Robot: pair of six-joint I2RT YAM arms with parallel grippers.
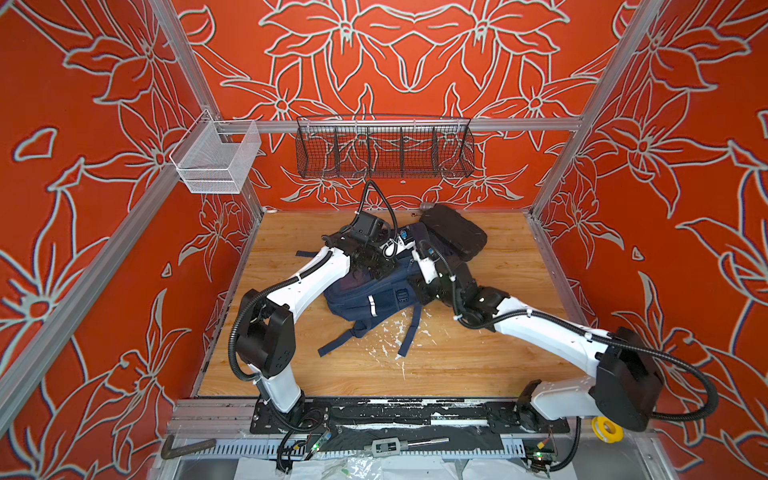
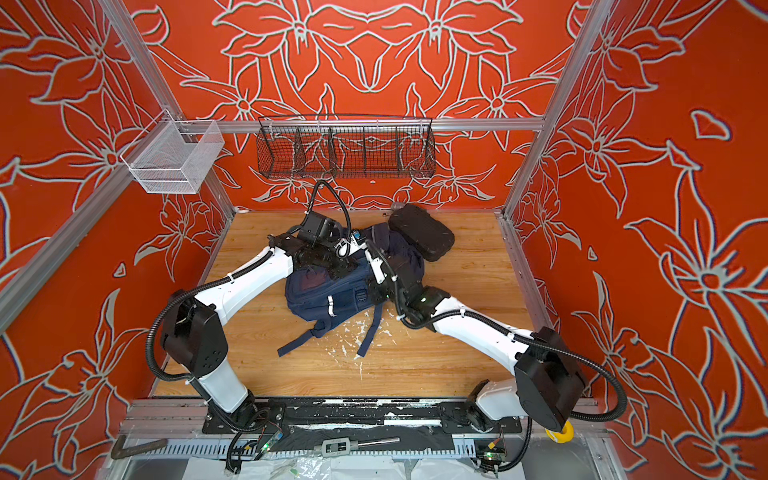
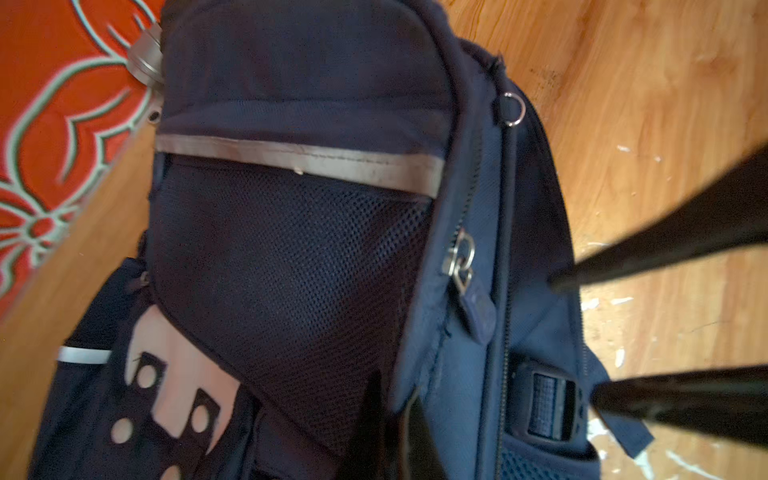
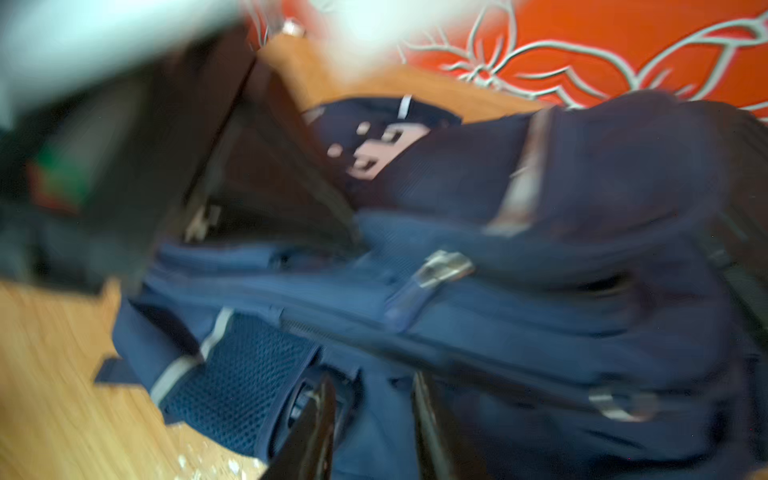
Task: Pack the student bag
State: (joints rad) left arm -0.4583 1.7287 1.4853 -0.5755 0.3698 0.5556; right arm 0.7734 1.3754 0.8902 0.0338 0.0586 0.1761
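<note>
The student bag [image 1: 365,295] [image 2: 324,299], navy with a reflective stripe and a white dotted patch [image 3: 166,374], lies in the middle of the wooden table [image 1: 478,353]. My left gripper [image 1: 379,271] [image 2: 337,270] [image 3: 409,440] is down on the bag's upper face. It is shut, pinching a fabric edge beside the mesh pocket [image 3: 291,270]. My right gripper [image 1: 411,291] [image 2: 372,293] [image 4: 374,415] is at the bag's right side by a strap buckle [image 3: 548,399]. Its two fingers [image 3: 665,241] stand apart, tips against the blue fabric. The right wrist view is blurred.
A black oval hard case [image 1: 455,235] [image 2: 422,232] rests at the back against the bag. The bag's straps [image 1: 345,336] trail toward the front over white flecks on the wood. On the back rail hangs a black wire basket [image 1: 384,151], and on the left rail a white mesh basket [image 1: 214,162].
</note>
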